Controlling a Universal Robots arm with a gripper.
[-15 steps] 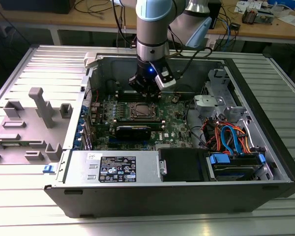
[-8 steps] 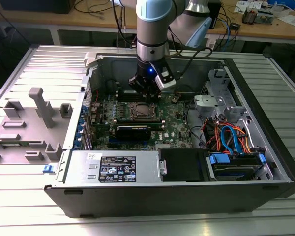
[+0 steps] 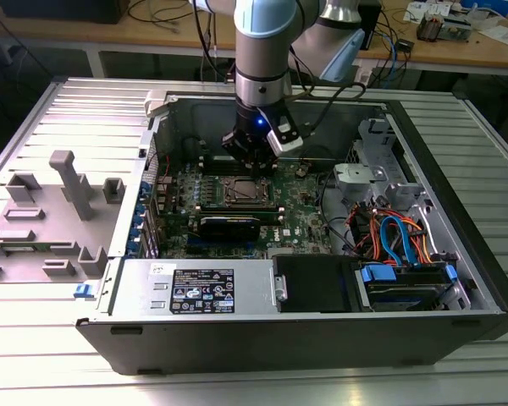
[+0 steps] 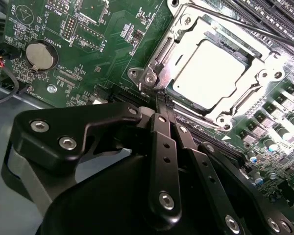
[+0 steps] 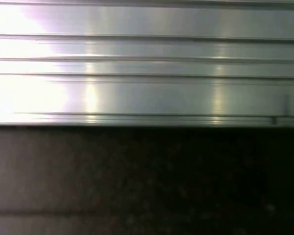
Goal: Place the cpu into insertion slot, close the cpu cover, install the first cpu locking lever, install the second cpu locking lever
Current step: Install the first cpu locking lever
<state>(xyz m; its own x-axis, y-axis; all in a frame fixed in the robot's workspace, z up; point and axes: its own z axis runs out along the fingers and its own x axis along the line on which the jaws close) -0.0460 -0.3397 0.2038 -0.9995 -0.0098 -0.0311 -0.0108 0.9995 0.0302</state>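
Observation:
The cpu (image 4: 210, 73), a pale silver square, lies in the insertion slot (image 4: 233, 45) on the green motherboard (image 4: 112, 29). The cpu cover (image 4: 186, 36), a silvery frame, lies flat around it. A thin locking lever (image 4: 245, 27) runs along one side of the cover, and a bent lever end (image 4: 149, 78) sits at the corner nearest my fingertips. My gripper (image 4: 161, 103) is shut with its black fingers pressed together, tips just beside that corner, nothing visible between them. In the exterior view the gripper (image 3: 252, 156) hangs over the far edge of the socket (image 3: 241, 192).
The motherboard sits inside an open computer case (image 3: 457, 279). Memory slots (image 4: 279, 14) run beside the socket and a black card (image 3: 229, 225) lies in front. Coloured cables (image 3: 389, 233) and drive bays fill the exterior view's right. A grey fixture (image 3: 72, 182) stands at its left on the ribbed table (image 5: 147, 93).

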